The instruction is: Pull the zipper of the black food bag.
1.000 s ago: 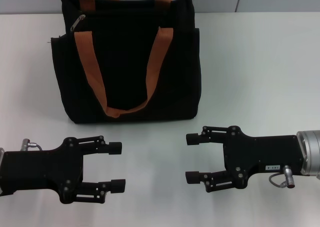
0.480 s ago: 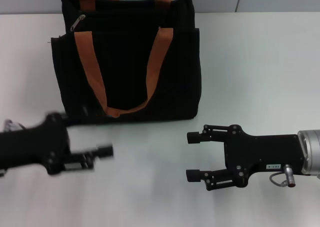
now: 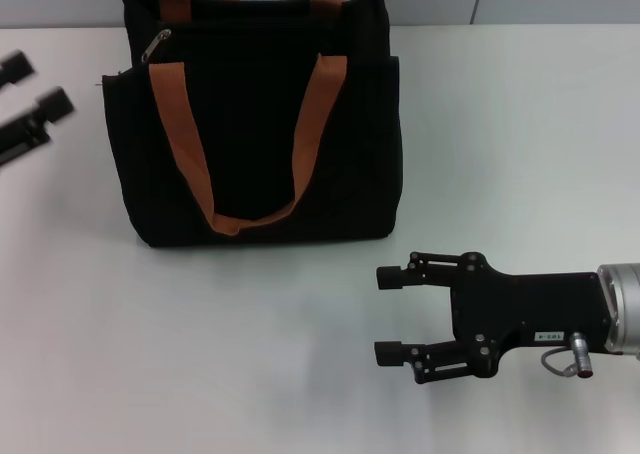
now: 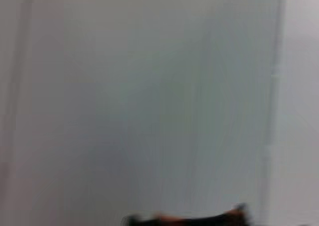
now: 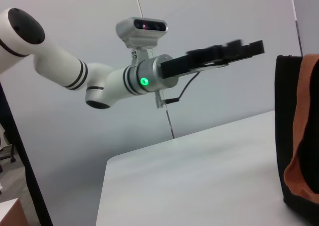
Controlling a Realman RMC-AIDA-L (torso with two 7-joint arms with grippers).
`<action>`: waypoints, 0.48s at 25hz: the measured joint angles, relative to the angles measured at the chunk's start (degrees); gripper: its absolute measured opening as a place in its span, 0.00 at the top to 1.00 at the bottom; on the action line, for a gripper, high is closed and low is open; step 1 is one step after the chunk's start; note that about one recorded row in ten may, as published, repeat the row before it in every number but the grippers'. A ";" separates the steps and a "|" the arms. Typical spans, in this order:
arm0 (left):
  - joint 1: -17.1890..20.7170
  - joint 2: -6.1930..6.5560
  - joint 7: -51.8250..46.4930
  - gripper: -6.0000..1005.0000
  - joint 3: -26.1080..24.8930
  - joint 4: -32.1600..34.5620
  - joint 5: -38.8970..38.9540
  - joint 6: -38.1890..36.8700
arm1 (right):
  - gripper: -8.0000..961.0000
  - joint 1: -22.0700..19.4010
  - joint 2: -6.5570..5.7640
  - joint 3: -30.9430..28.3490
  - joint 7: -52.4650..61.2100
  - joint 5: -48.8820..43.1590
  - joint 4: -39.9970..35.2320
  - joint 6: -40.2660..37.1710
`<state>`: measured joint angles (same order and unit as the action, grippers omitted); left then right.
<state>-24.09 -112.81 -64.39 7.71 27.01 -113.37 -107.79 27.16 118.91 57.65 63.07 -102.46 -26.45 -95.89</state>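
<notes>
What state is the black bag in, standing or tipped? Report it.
Standing. The black food bag sits upright on the table, handles hanging down its front.

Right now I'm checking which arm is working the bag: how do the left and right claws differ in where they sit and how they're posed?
The left claw is raised beside the black food bag, level with the zipper; the right claw lies low over the table in front of the bag. The left one points toward the robot's right, the right one points toward the robot's left. Both are open, touching nothing.

Worktop (image 3: 520,134): you see a plain white surface.
On it: the black food bag (image 3: 260,124), standing upright near the far edge.
</notes>
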 joint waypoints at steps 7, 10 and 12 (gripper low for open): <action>-0.96 1.81 0.31 0.20 -2.02 1.81 -0.08 9.85 | 0.14 -0.45 0.00 -0.03 -0.05 0.14 0.00 -0.22; -2.21 1.78 0.68 0.20 6.58 5.27 -0.47 18.61 | 0.14 -0.56 -0.08 -0.16 -0.05 0.33 0.00 -0.71; -2.56 1.51 0.80 0.20 8.85 5.46 -0.39 19.13 | 0.14 -0.65 -0.12 -0.18 -0.05 0.40 0.00 -0.83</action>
<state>-26.66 -111.30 -63.59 16.56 32.46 -113.76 -88.66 26.52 118.79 57.48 63.02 -102.06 -26.45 -96.72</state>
